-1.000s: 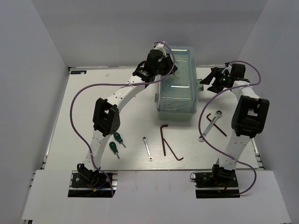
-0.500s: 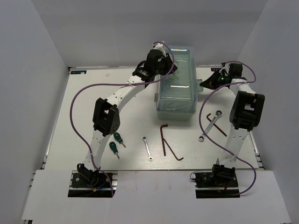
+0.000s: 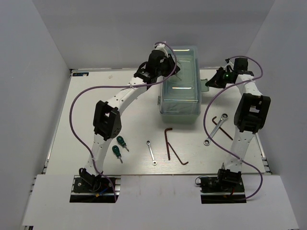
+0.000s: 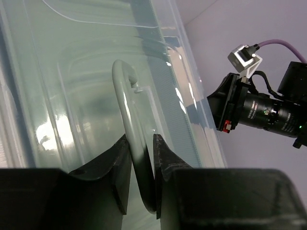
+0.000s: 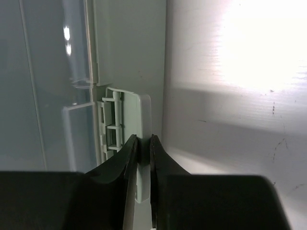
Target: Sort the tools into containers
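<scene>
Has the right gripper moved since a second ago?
Yes. The right gripper has moved left, toward the toolbox, and now pinches its side latch.

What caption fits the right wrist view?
Right gripper pinches the side latch of the pale green toolbox standing on the white table.

The right tool (image 5: 142,144) pinches the pale green latch (image 5: 138,115) on the side of the toolbox (image 5: 129,43).
</scene>
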